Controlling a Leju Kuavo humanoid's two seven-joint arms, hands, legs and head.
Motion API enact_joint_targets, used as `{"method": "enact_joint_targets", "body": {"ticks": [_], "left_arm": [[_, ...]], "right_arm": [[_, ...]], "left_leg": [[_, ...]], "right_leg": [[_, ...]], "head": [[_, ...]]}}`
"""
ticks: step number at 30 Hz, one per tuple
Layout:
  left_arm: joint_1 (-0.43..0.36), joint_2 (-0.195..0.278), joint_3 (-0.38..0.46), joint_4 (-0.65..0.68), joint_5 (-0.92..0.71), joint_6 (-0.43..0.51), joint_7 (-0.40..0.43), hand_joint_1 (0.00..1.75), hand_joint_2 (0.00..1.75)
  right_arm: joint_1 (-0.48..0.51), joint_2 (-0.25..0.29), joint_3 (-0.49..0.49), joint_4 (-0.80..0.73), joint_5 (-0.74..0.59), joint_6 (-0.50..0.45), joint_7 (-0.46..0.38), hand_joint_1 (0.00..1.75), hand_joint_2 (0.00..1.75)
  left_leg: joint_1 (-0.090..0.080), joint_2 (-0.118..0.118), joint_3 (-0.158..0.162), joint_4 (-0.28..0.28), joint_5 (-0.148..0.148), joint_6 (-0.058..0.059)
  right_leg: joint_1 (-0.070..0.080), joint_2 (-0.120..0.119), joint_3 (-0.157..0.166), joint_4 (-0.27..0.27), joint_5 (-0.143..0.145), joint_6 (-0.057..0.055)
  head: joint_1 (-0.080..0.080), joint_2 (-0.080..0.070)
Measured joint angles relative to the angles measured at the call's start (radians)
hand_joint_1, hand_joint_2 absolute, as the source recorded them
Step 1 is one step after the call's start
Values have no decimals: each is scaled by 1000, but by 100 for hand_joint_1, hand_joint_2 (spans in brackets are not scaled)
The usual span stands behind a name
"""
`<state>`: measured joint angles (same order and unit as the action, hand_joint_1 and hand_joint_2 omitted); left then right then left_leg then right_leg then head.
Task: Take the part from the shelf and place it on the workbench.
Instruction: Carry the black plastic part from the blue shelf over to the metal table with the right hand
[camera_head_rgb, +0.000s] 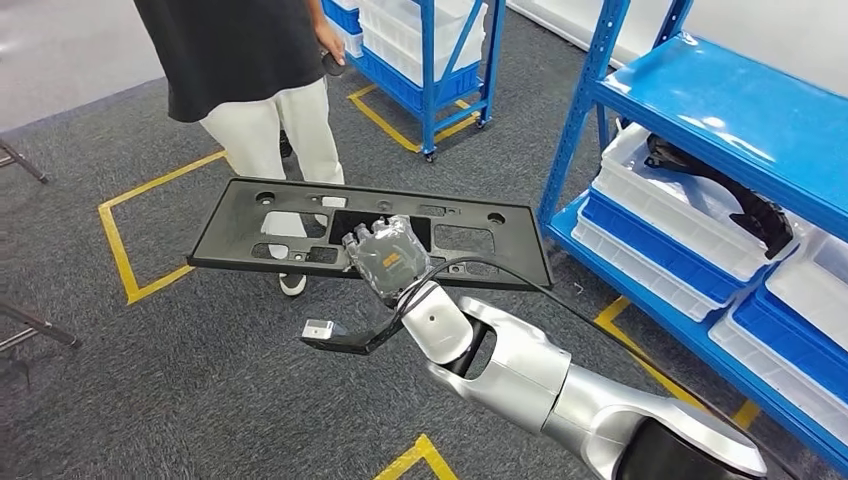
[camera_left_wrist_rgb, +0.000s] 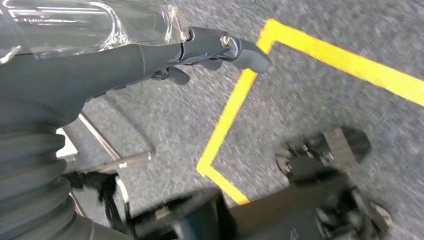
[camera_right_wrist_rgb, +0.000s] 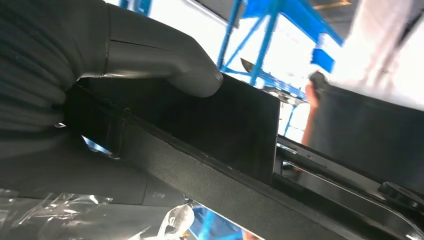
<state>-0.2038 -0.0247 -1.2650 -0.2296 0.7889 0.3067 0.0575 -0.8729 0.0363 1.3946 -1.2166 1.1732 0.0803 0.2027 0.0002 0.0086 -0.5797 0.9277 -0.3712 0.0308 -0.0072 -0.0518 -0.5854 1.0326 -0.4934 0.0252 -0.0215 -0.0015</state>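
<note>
My right hand (camera_head_rgb: 385, 255), wrapped in clear plastic film, grips the long flat black plastic panel with cut-out openings (camera_head_rgb: 300, 235) at the near edge, roughly at mid-length. In the right wrist view the thick grey thumb (camera_right_wrist_rgb: 165, 65) presses on the panel's underside while the rest of the hand lies above it. The panel is held about level in the air above the grey carpeted floor (camera_head_rgb: 150, 400), extending to both sides of the hand.

My left hand (camera_left_wrist_rgb: 210, 50) hangs over the same carpet with nothing in it; its dark fingers are stretched out. Yellow floor tape (camera_left_wrist_rgb: 225, 120) lies below it.

Beyond the panel from the right hand, a person in a black top and pale trousers (camera_head_rgb: 260, 90) stands on the carpet. To the right of the hand stands a blue metal shelf rack (camera_head_rgb: 720, 110) holding white plastic bins (camera_head_rgb: 680, 210), one containing a curved black part (camera_head_rgb: 740, 195).
</note>
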Motion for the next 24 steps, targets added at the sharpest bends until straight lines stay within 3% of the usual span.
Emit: {"method": "enact_joint_targets", "body": {"ticks": [2, 3, 4, 5, 6, 8, 9, 11, 12, 13, 15, 17, 19, 20, 22, 24], "left_arm": [[-1, 0, 0, 0, 1, -1, 0, 0, 175], [-1, 0, 0, 0, 2, -3, 0, 0, 175], [-1, 0, 0, 0, 2, -6, 1, 0, 175], [1, 0, 0, 0, 3, -9, 1, 0, 175], [1, 0, 0, 0, 5, -12, 1, 0, 175], [1, 0, 0, 0, 8, -14, 2, 0, 175], [0, 0, 0, 0, 10, -14, 2, 0, 175], [1, 0, 0, 0, 11, -15, 2, 0, 175], [3, 0, 0, 0, 12, -15, 3, 0, 175], [5, 0, 0, 0, 12, -15, 3, 0, 175], [7, 0, 0, 0, 11, -15, 3, 0, 175], [3, 0, 0, 0, 10, -15, 2, 0, 175], [-3, 0, 0, 0, 10, -15, 2, 0, 175], [-4, 0, 0, 0, 10, -15, 2, 0, 175], [-1, 0, 0, 0, 10, -15, 3, 0, 175], [1, 0, 0, 0, 10, -15, 5, 0, 175]], "right_arm": [[1, -2, 1, -1, 0, 0, 0, 175, 175], [3, -3, 2, -1, 0, 0, 0, 175, 175], [5, -4, 3, -1, 0, 0, -1, 175, 175], [6, -5, 4, -1, 0, 0, -2, 175, 175], [6, -5, 4, -1, 0, 0, -3, 175, 175], [6, -5, 4, -1, -1, 0, -5, 175, 175], [6, -5, 5, -1, -1, 0, -6, 175, 175], [7, -5, 7, -1, -1, 0, -7, 175, 175], [8, -4, 7, -1, -2, 0, -8, 175, 175], [7, -2, 7, -1, -2, 0, -8, 175, 175], [4, 0, 7, -3, -2, 0, -8, 175, 175], [3, 1, 7, -4, -2, 0, -8, 175, 175], [5, 0, 8, -4, -2, 0, -8, 175, 175], [6, 1, 9, -4, -3, 0, -8, 175, 175], [6, 1, 9, -5, -3, 0, -8, 175, 175], [4, 1, 8, -5, -5, 0, -7, 175, 175]], "left_leg": [[2, -19, 0, 0, 1, 6], [3, -31, 1, 0, 1, 7], [3, -42, 1, 0, 0, 7], [5, -55, 1, 1, 0, 6], [8, -67, 2, 3, -2, 4], [11, -91, 0, 13, -9, -6], [12, -101, -3, 19, -12, -12], [15, -118, -13, 25, -15, -23], [18, -127, -16, 25, -14, -28], [20, -122, -20, 28, -16, -33], [18, -80, -45, 78, -41, -43], [16, -34, -111, 209, -97, -50], [17, -24, -170, 324, -132, -52], [16, -23, -173, 329, -125, -51], [13, -10, -114, 220, -67, -43], [0, 25, -41, 79, -21, -29]], "right_leg": [[-2, 41, -64, 137, -65, 2], [-2, 47, -98, 202, -87, 4], [-3, 50, -120, 238, -91, 5], [-4, 51, -124, 232, -74, 7], [-7, 54, -107, 185, -38, 8], [-16, 88, -47, 42, 38, 13], [-20, 108, -25, -10, 58, 14], [-19, 127, -11, -41, 60, 9], [-18, 118, -12, -41, 60, 3], [-17, 108, -11, -42, 60, -4], [-19, 88, -7, -44, 60, -16], [-15, 65, -5, -45, 57, -25], [-10, 40, -3, -44, 54, -29], [-9, 29, -1, -44, 53, -30], [-6, 11, 6, -45, 48, -29], [-3, -4, 12, -45, 43, -24]], "head": [[1, 0], [1, 0], [1, 0], [1, 0], [2, 0], [2, 0], [2, 0], [2, 0], [2, 0], [2, 0], [-2, 0], [-6, 0], [-6, 0], [-6, 0], [-6, 0], [-6, 0]]}}
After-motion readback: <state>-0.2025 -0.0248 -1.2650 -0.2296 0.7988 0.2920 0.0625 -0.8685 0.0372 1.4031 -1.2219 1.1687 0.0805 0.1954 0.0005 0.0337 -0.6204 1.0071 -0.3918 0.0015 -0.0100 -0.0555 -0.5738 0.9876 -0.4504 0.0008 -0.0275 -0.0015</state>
